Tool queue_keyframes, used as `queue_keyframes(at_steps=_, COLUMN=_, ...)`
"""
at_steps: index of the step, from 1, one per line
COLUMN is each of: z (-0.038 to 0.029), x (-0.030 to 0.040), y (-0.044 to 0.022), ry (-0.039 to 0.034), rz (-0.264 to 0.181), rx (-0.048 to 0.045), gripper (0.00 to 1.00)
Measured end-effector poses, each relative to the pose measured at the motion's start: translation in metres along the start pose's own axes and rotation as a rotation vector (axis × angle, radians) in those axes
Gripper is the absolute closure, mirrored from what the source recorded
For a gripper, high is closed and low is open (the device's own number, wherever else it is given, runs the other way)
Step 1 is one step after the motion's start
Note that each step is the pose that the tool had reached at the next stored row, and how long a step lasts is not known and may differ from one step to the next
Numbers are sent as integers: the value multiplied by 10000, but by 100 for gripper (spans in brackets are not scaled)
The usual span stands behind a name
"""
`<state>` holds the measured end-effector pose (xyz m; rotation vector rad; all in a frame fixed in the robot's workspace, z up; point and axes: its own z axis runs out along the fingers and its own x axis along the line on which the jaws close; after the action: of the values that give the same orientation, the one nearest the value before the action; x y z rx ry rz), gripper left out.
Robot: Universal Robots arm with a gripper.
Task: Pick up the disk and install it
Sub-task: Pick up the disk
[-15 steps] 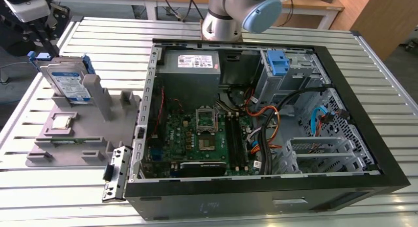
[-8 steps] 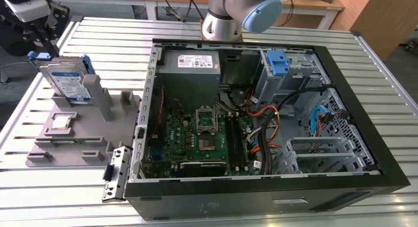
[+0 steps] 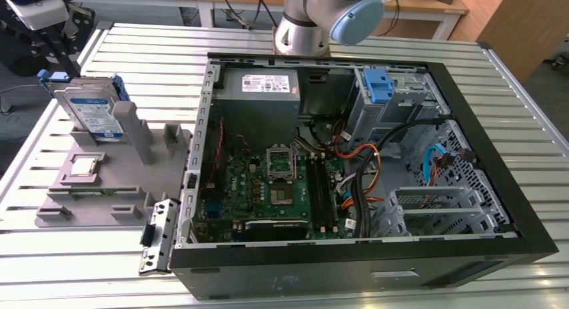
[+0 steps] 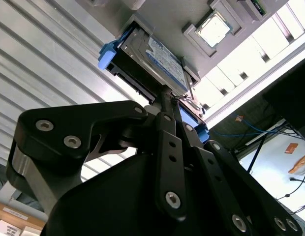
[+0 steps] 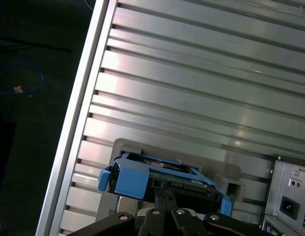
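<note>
The disk (image 3: 89, 112), a silver drive with a white and blue label in a blue bracket, stands on edge in a grey holder (image 3: 133, 182) at the exterior view's left. My gripper (image 3: 58, 56) hangs right above the disk's upper edge. In both wrist views the black fingers sit pressed together, shut, with the tips against the edge of the disk (image 4: 160, 56) (image 5: 157, 177). The gripper (image 4: 166, 96) (image 5: 166, 194) has nothing visible between its fingers. Whether the tips touch the blue bracket I cannot tell.
An open black computer case (image 3: 498, 162) lies on the slatted metal table (image 3: 160, 49), with motherboard (image 3: 276, 182), grey power supply (image 3: 258, 86) and a blue-tabbed drive bay (image 3: 380, 86) inside. A square processor chip (image 3: 84, 166) rests on the grey holder. The table edge (image 5: 74, 123) runs close by.
</note>
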<state>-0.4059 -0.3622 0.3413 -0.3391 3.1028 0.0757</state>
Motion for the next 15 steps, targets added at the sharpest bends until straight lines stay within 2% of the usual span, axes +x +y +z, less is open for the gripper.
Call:
queue_keyframes(at_steps=3, z=0, x=0, y=0, ry=3, rz=-70, rx=-3, gripper=90)
queue_keyframes(at_steps=6, z=0, x=0, y=0, ry=15, rz=-345, rx=-10, gripper=90)
queue_keyframes(at_steps=15, z=1, x=0, y=0, ry=84, rz=-1814, rx=-46, gripper=90)
